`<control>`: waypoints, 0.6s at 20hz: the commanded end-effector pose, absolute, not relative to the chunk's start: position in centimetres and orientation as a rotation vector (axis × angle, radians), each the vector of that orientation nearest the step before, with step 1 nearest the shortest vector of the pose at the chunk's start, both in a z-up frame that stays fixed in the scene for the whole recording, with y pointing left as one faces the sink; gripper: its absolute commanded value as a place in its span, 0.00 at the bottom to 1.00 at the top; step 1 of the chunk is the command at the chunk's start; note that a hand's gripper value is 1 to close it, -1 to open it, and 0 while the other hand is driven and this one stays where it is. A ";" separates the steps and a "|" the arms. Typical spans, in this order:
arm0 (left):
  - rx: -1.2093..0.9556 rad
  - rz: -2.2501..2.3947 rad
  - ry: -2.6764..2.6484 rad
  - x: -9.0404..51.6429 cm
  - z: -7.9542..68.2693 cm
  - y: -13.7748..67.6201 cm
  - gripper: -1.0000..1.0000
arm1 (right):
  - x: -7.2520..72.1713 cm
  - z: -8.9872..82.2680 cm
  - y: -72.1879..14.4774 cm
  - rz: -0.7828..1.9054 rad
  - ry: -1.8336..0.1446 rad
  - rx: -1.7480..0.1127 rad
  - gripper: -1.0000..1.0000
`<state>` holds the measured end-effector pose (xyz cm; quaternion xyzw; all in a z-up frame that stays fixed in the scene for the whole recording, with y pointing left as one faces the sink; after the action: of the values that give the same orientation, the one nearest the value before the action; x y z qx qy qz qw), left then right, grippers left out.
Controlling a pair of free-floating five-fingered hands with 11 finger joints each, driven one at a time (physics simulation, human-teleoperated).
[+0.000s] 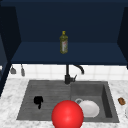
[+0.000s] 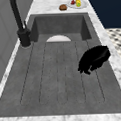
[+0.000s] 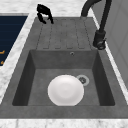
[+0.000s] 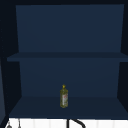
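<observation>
The open wall cabinet (image 4: 67, 75) above me is the biggest thing here, dark blue, with an upper shelf and a lower one. Below it runs the marble tabletop (image 1: 10, 105), and let into that is the grey sink (image 1: 47, 87): a ribbed draining board on the left half and a deep basin on the right. A black tap (image 1: 68, 75) stands at the back, between the two halves, its spout arching toward the basin side.

A big red ball (image 1: 67, 115) sits at the front edge of the sink in the front view, covering part of the white plate (image 3: 65, 90) behind it. That plate lies flat on the basin floor, just beside the drain (image 3: 82, 80).

My left robot hand (image 1: 38, 100) hangs over the draining board, toward its front edge, well apart from the plate and the tap. Its fingers are curled downward and hold nothing; from the left side view (image 2: 94, 59) I can see the fingertips pointing at the ribbed surface, though I cannot tell whether they touch it.

A yellow-green bottle (image 4: 64, 97) stands upright on the cabinet's lower shelf, about midway along. On the tabletop to the right of the basin lies a small brown roll (image 1: 121, 101), and just beyond it a dish of fruit (image 2: 77, 3).
</observation>
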<state>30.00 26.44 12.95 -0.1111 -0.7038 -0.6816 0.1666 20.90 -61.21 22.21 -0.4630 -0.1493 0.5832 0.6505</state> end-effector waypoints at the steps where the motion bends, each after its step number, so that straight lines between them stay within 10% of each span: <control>1: -0.316 -1.940 -2.003 30.0 13.0 26.4 0.50 | 20.9 21.7 -61.0 1.215 -0.333 -0.977 0.00; 12: -0.316 -1.940 -2.003 30.0 13.0 26.4 0.50 | 21.2 21.1 -61.7 1.318 -0.373 -0.837 0.00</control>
<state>30.00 26.44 12.95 -0.1111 -0.7038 -0.6816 0.1666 20.83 -61.46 21.10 -0.4092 -0.1369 0.5925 0.6802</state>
